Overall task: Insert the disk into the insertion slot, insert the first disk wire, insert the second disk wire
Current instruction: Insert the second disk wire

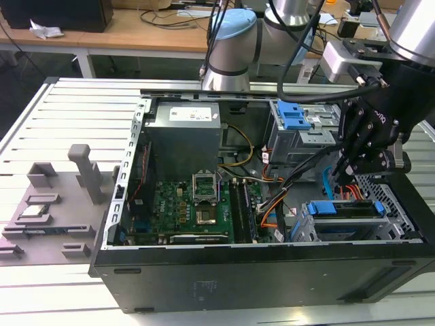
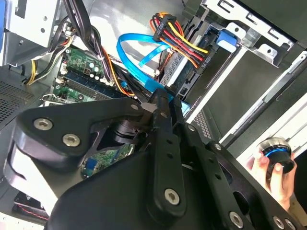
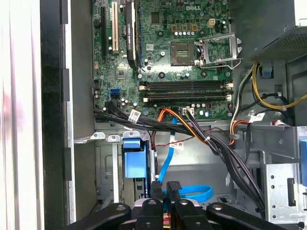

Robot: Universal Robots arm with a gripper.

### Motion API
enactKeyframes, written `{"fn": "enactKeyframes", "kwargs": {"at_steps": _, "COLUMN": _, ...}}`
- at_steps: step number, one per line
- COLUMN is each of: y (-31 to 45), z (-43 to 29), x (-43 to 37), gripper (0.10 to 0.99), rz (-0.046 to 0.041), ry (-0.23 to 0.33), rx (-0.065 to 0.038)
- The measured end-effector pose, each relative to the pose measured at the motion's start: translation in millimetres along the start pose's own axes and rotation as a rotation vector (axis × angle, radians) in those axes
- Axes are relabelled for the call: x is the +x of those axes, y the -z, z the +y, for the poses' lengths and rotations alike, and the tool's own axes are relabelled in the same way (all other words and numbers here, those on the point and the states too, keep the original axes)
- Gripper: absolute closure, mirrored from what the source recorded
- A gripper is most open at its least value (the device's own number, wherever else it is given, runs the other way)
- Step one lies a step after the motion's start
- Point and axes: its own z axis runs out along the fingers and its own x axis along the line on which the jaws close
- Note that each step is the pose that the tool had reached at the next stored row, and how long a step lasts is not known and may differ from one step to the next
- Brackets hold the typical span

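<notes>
The disk [image 1: 346,227], in its blue carrier [image 3: 133,160], lies inside the insertion slot [image 1: 389,197], a silver perforated cage at the case's front corner on the exterior view's right. My black gripper [image 1: 342,170] hangs just above the disk's end. In both wrist views its fingers [image 2: 160,103] are shut on the end of a flat blue disk wire [image 2: 136,60], which loops back toward the motherboard [image 3: 182,72]. A red, yellow and black wire bundle [image 2: 180,40] runs beside the disk's end. Whether that bundle is plugged in I cannot tell.
A taller grey bay with a blue latch [image 1: 296,125] stands behind the slot. The power supply [image 1: 183,136] and black cable bundles [image 3: 225,153] crowd the case. A grey fixture plate [image 1: 47,204] lies at the exterior view's left. A hand [image 2: 273,167] holds a round knob outside the case.
</notes>
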Motion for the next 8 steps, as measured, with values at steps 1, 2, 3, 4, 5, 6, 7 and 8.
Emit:
{"fn": "enactKeyframes", "kwargs": {"at_steps": 1, "y": 0.0, "z": 0.0, "x": 0.0, "gripper": 0.925, "rz": 0.0002, "ry": 0.0, "rx": 0.0}}
{"fn": "enactKeyframes", "kwargs": {"at_steps": 2, "y": 0.0, "z": 0.0, "x": 0.0, "gripper": 0.925, "rz": 0.0003, "ry": 0.0, "rx": 0.0}}
{"fn": "enactKeyframes", "kwargs": {"at_steps": 3, "y": 0.0, "z": 0.0, "x": 0.0, "gripper": 0.925, "rz": 0.0003, "ry": 0.0, "rx": 0.0}}
{"fn": "enactKeyframes", "kwargs": {"at_steps": 4, "y": 0.0, "z": 0.0, "x": 0.0, "gripper": 0.925, "rz": 0.0004, "ry": 0.0, "rx": 0.0}}
{"fn": "enactKeyframes", "kwargs": {"at_steps": 5, "y": 0.0, "z": 0.0, "x": 0.7, "gripper": 0.925, "rz": 0.0005, "ry": 0.0, "rx": 0.0}}
{"fn": "enactKeyframes", "kwargs": {"at_steps": 6, "y": 0.0, "z": 0.0, "x": 2.2, "gripper": 0.925, "rz": 0.0004, "ry": 0.0, "rx": 0.0}}
{"fn": "enactKeyframes", "kwargs": {"at_steps": 7, "y": -0.1, "z": -0.1, "x": 5.7, "gripper": 0.925, "rz": 0.0005, "ry": 0.0, "rx": 0.0}}
{"fn": "enactKeyframes", "kwargs": {"at_steps": 8, "y": -0.3, "z": -0.3, "x": 8.7, "gripper": 0.925, "rz": 0.0006, "ry": 0.0, "rx": 0.0}}
